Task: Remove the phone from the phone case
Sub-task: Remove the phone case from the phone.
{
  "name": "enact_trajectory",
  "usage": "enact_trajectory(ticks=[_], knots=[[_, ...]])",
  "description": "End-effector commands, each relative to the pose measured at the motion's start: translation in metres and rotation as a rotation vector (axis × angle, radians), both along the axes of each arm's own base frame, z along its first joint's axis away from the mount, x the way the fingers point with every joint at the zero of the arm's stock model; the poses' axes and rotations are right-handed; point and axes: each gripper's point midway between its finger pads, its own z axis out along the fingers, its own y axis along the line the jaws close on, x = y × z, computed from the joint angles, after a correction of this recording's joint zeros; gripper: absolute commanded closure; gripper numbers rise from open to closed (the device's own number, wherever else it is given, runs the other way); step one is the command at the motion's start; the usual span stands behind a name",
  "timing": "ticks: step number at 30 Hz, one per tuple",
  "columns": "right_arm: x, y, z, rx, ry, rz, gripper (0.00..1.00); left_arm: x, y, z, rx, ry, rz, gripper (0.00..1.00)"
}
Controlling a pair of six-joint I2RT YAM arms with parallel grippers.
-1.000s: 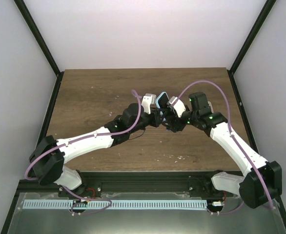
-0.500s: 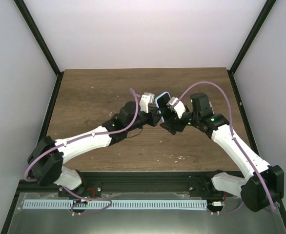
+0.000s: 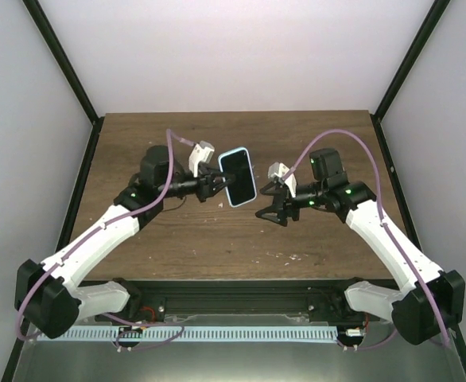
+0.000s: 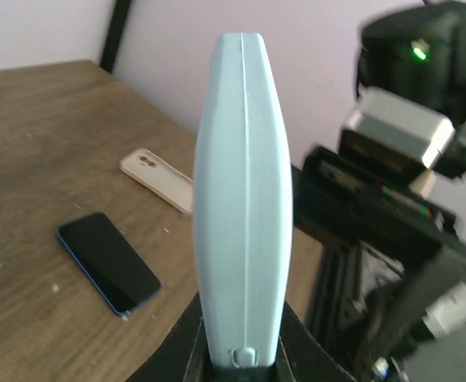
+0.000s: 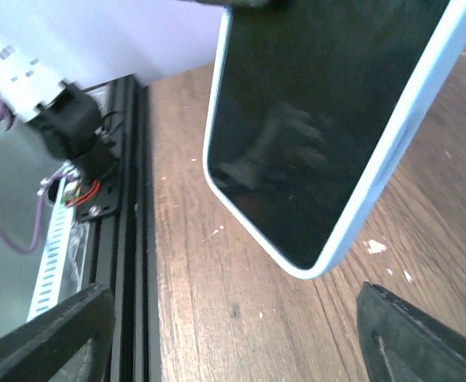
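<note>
My left gripper (image 3: 215,182) is shut on the long left side of the phone in its light-blue case (image 3: 238,177) and holds it in the air over the table's middle, dark screen facing the right arm. In the left wrist view the case's edge (image 4: 241,199) stands upright between my jaws (image 4: 241,368). My right gripper (image 3: 266,204) is open and empty, a short gap to the right of the phone. In the right wrist view the dark screen with its blue rim (image 5: 312,119) hangs above and ahead of my wide-spread fingers (image 5: 50,334).
The left wrist view shows a bare dark phone (image 4: 106,263) and a beige case (image 4: 157,179) lying on the wooden table (image 3: 169,143); neither shows in the top view. The black frame rail (image 3: 233,290) runs along the table's near edge.
The two grippers were together at the phone. The left arm has swung back to the left with the cased phone; the right gripper has let go, opened and stands apart.
</note>
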Motion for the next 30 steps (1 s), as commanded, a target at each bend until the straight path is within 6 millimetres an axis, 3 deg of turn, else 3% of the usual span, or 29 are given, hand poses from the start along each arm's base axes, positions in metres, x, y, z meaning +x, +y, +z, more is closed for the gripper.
enact_trajectory(ticks=[1, 6, 14, 18, 30], knots=[[-0.027, 0.009, 0.014, 0.07, 0.033, 0.175, 0.22, -0.054, 0.008, 0.004, -0.051, -0.088, -0.3, 1.0], [-0.041, 0.014, 0.002, 0.039, 0.044, 0.259, 0.45, -0.075, 0.013, 0.011, -0.088, -0.145, -0.377, 1.0], [-0.057, 0.03, 0.005, 0.021, -0.054, 0.319, 0.52, -0.079, 0.013, 0.013, -0.108, -0.123, -0.422, 1.0], [-0.06, 0.034, 0.006, 0.012, -0.068, 0.345, 0.64, -0.079, 0.014, 0.012, -0.107, -0.115, -0.429, 1.0], [-0.068, 0.03, 0.008, 0.002, -0.145, 0.358, 0.79, -0.07, 0.014, 0.008, -0.136, -0.044, -0.443, 1.0]])
